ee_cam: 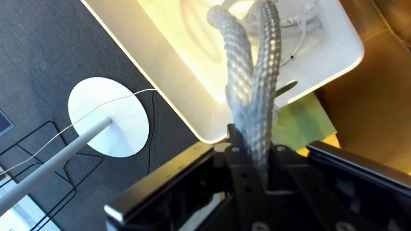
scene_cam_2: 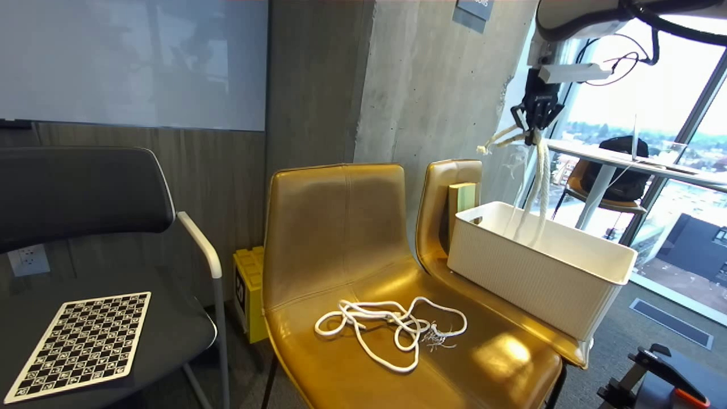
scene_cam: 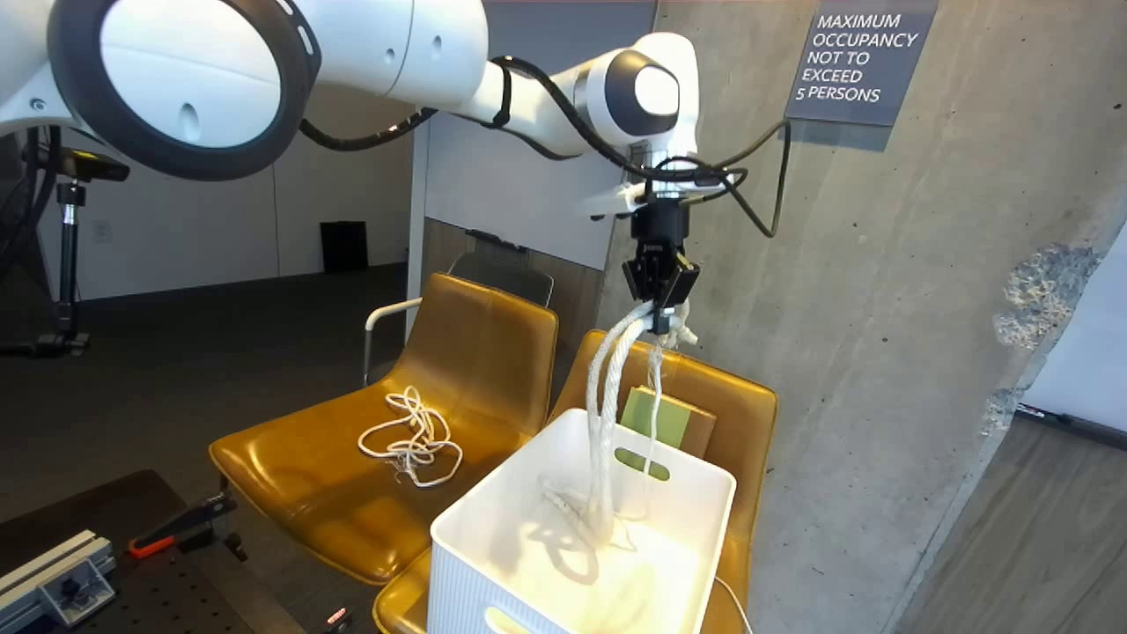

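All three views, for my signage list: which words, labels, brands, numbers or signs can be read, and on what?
"MAXIMUM OCCUPANCY NOT TO EXCEED 5 PERSONS": wall sign.
Gripper: marks too small to read.
Yellow box: markings not readable.
Checkered board: symbols too small to read.

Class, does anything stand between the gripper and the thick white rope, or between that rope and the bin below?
Nothing visible does. The gripper is shut directly on the rope, whose strands hang down inside the open-topped white bin, with nothing seen in between.
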`<state>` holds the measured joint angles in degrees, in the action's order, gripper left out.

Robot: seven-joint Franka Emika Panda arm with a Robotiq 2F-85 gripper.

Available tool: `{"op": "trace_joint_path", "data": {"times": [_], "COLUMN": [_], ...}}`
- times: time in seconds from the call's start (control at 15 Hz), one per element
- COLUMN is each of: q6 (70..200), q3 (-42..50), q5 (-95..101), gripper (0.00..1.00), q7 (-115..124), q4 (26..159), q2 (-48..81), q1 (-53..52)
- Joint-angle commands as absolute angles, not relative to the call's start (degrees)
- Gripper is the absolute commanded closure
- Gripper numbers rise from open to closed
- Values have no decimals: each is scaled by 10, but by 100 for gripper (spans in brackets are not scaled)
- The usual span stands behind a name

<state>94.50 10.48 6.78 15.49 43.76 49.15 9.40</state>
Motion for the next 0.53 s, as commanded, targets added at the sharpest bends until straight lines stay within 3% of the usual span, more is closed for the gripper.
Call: {"op": "trace_joint_path", "data": {"times": [0.0,0.47], "q6": [1003,1137], "q3": [108,123], "q5": [89,135], "gripper": [97,97], "q7": [131,120], "q4": [562,787], "q2": [464,437], "q1": [88,100]}}
